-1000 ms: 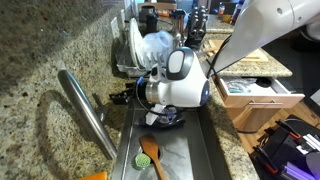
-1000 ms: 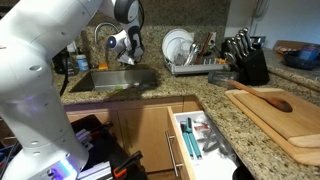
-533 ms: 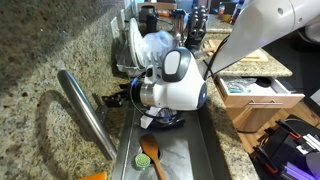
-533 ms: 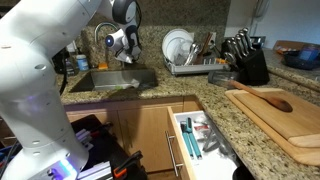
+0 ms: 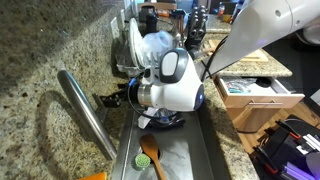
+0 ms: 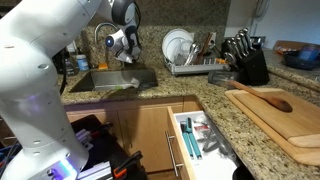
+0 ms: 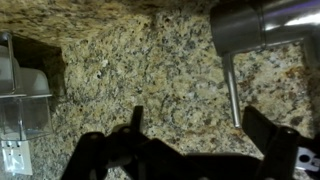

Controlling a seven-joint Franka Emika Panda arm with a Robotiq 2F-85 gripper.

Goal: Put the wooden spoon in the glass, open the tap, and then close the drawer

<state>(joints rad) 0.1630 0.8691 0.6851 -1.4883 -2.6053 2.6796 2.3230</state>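
Step in hand: opening the long brushed-steel tubular tap, judged from the hand hovering near its base over the speckled granite worktop.
Hand: black fingers spread apart, nothing between them (wrist view).
Lever: thin steel lever hanging below the tap body, ahead of the fingers, apart.
Doing it well: line up beside the lever, push gently, avoid scraping the granite.
Small orange-brown wooden spoon: lying in the steel sink, not in any glass.
Light wooden drawer: standing open.
Writing: none legible (too blurred).
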